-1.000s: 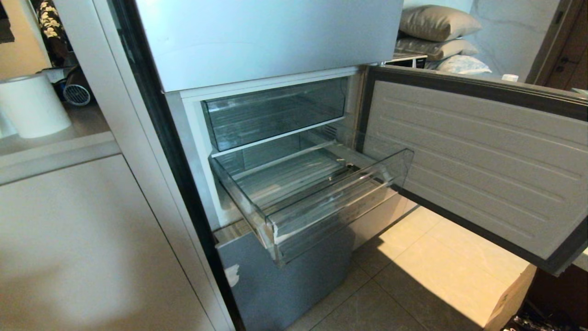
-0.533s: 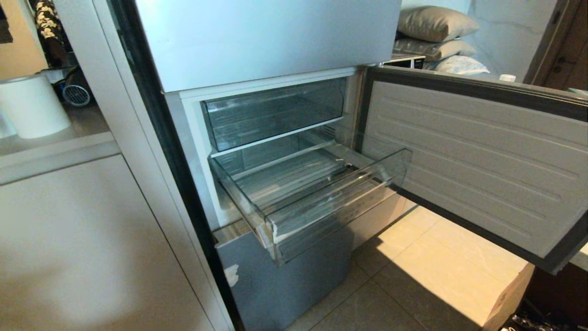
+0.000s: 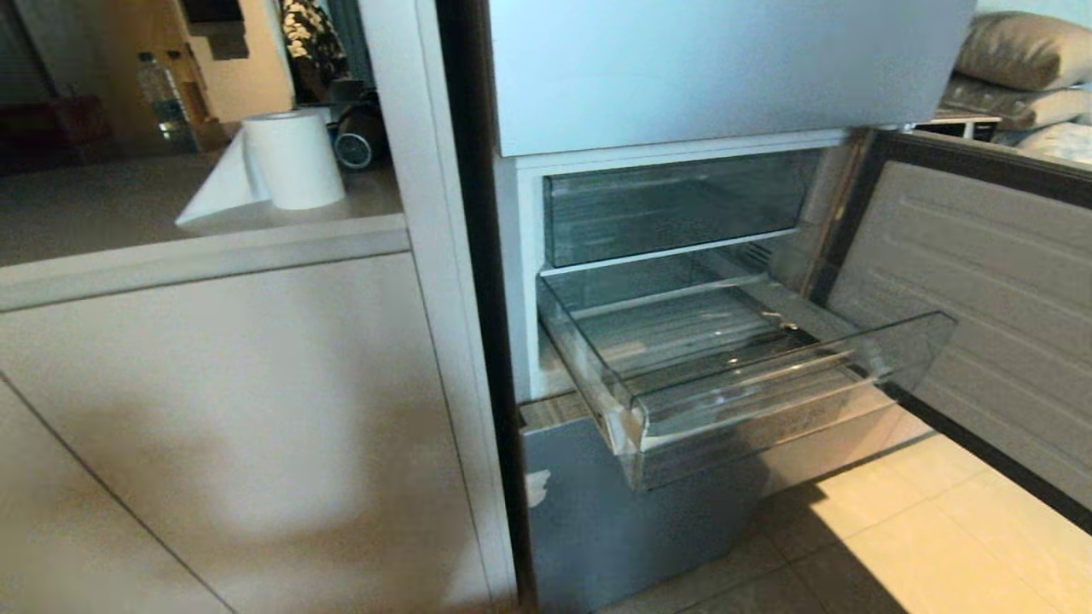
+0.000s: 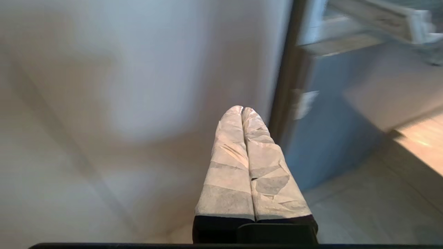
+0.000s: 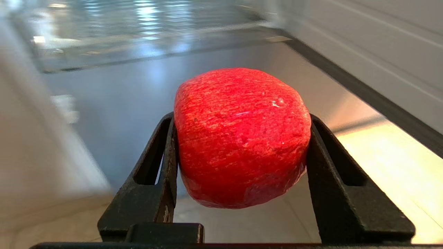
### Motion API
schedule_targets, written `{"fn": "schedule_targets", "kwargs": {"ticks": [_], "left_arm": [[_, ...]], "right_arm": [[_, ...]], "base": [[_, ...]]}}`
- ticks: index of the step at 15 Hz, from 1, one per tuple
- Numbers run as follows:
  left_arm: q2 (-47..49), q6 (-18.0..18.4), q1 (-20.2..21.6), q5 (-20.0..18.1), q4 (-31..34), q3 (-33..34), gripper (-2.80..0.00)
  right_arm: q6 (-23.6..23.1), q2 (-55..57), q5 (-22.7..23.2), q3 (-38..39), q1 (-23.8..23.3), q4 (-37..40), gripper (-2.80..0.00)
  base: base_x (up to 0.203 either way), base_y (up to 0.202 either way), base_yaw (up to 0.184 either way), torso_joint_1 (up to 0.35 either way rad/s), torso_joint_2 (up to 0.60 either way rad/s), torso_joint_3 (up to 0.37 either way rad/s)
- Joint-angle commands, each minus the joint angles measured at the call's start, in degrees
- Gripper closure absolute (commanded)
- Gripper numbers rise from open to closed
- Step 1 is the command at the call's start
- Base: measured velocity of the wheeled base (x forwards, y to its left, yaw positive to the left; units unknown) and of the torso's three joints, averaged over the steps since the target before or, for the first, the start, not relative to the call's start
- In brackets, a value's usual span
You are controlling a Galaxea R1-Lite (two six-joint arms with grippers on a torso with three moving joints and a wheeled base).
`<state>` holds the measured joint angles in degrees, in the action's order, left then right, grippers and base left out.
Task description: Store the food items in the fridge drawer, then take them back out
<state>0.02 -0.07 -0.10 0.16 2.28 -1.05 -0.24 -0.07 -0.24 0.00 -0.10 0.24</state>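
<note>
Drawer (image 3: 751,375) is pulled out mid-right of my head view, nothing in it. Right pincer (image 5: 242,166) grips one red fruit (image 5: 240,138), left pincer (image 4: 242,110) closed, empty. Storing not done yet.

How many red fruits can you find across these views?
1. The red fruit sits clamped in the right gripper. The pulled-out fridge drawer holds none; another may be out of view.
</note>
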Motion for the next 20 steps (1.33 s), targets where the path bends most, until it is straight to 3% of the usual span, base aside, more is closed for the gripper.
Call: {"fn": "schedule_targets", "kwargs": {"ticks": [1, 5, 9, 16, 20], "left_arm": [[-0.1, 0.0, 0.0, 0.0, 0.0, 0.0, 0.00], [-0.2, 0.0, 0.0, 0.0, 0.0, 0.0, 0.00], [-0.1, 0.0, 0.0, 0.0, 0.0, 0.0, 0.00], [-0.1, 0.0, 0.0, 0.0, 0.0, 0.0, 0.00], [-0.2, 0.0, 0.0, 0.0, 0.0, 0.0, 0.00]], "right_arm": [[0.3, 0.1, 0.1, 0.0, 0.0, 0.0, 0.00], [-1.5, 5.6, 0.4, 0.0, 0.0, -1.1, 0.00], [-2.8, 22.6, 1.4, -1.8, 0.0, -14.2, 0.00], [1.0, 58.1, 8.9, -23.7, 0.8, -20.3, 0.00], [3.8, 76.9, 10.6, -38.6, 2.1, -20.9, 0.00]], "base": [[-0.001, -0.009, 0.166, 0.002, 0.00, 0.003], [0.000, -0.006, 0.079, 0.004, 0.00, 0.002], [0.000, 0.000, 0.000, 0.000, 0.00, 0.000], [0.000, 0.000, 0.000, 0.000, 0.00, 0.000], [0.000, 0.000, 0.000, 0.000, 0.00, 0.000]]}}
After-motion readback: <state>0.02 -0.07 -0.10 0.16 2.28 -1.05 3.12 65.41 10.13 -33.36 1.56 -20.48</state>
